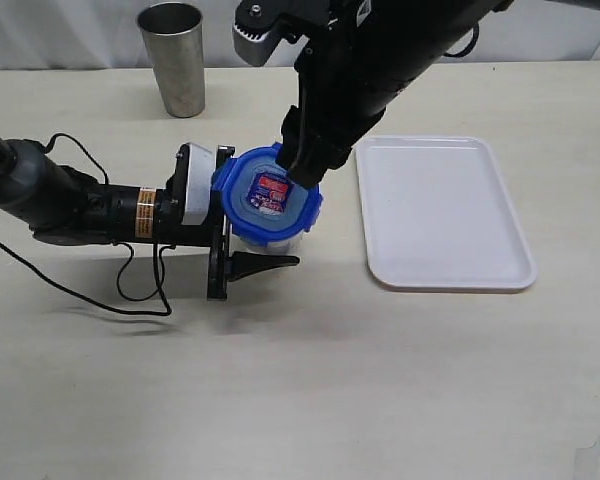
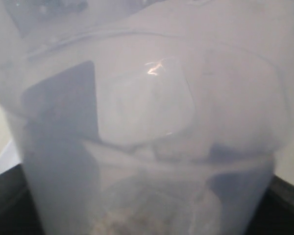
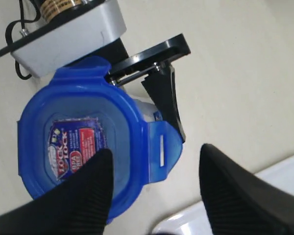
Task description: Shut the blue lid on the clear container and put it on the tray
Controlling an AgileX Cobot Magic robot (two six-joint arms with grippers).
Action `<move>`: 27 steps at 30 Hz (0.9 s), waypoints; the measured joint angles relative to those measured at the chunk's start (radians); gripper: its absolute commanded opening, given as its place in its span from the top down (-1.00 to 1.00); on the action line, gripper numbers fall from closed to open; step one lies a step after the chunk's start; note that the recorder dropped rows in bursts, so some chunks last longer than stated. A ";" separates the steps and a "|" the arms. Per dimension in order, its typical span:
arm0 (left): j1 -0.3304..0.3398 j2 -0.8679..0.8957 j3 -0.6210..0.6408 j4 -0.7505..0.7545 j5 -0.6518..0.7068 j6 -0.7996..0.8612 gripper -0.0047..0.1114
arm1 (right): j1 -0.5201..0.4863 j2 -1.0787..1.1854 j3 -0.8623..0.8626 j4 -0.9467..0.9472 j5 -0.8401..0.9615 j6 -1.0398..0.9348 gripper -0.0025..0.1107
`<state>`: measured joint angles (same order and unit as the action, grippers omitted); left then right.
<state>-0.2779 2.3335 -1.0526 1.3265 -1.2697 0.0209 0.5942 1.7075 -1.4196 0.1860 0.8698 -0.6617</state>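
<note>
Gripping container from side: our left gripper, jaws clamped on its walls. On container top sits lid. Our right gripper hangs over lid, jaws wide apart, holding nothing. We see tray near on right, container off it.
</note>
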 measured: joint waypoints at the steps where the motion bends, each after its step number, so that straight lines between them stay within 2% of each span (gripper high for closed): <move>1: 0.000 0.000 0.000 0.000 0.000 0.005 0.92 | 0.000 0.009 0.000 0.000 0.005 0.002 0.08; 16: 0.000 -0.002 0.000 0.006 0.000 0.017 0.92 | 0.001 0.046 -0.004 0.114 0.024 -0.130 0.15; 23: 0.000 -0.002 0.000 0.011 -0.002 0.017 0.92 | 0.001 0.073 -0.023 0.125 0.043 -0.105 0.45; 27: 0.000 -0.002 0.000 0.015 -0.002 0.023 0.92 | -0.001 0.094 -0.031 0.138 0.062 -0.091 0.51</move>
<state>-0.2779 2.3317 -1.0526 1.3420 -1.2719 0.0437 0.5931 1.8011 -1.4509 0.3241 0.9321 -0.7531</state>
